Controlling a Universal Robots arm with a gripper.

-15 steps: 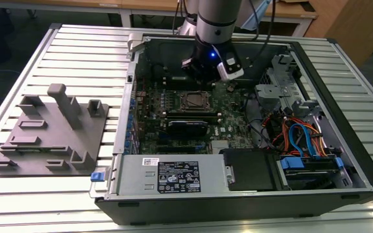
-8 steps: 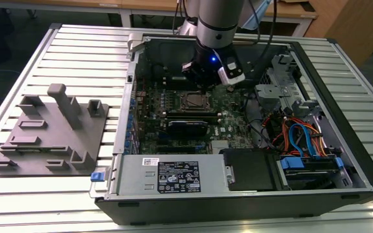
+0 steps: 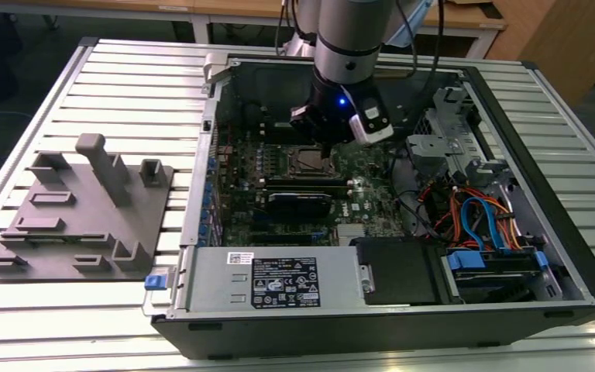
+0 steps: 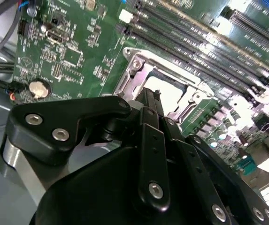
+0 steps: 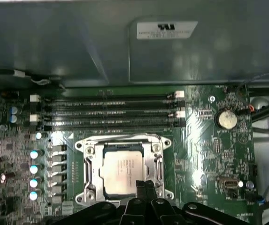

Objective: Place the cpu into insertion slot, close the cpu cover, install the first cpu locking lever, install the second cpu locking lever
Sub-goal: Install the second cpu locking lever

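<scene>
In the first wrist view the cpu (image 5: pixel 124 169) lies flat in the insertion slot (image 5: pixel 96 161), its pale metal top showing through the window of the cpu cover (image 5: pixel 122 139). That silver cover frame lies down over the chip. My gripper (image 5: pixel 145 183) is shut with nothing between its black fingers, and its tips hang just above the edge of the cover nearest the camera. In the second wrist view the gripper (image 4: pixel 149 96) partly hides the cover (image 4: pixel 139 63) and the cpu (image 4: pixel 169 91). In the exterior view the gripper (image 3: pixel 324 139) hovers just over the slot (image 3: pixel 303 161).
Long black memory slots (image 5: pixel 108 110) run beside the socket, with a coin battery (image 5: pixel 226 118) and a row of capacitors (image 5: pixel 33 168) nearby. The open case holds a power supply (image 3: pixel 266 283) and loose cables (image 3: pixel 473 217). A grey fixture plate (image 3: pixel 80 209) sits at the exterior view's left.
</scene>
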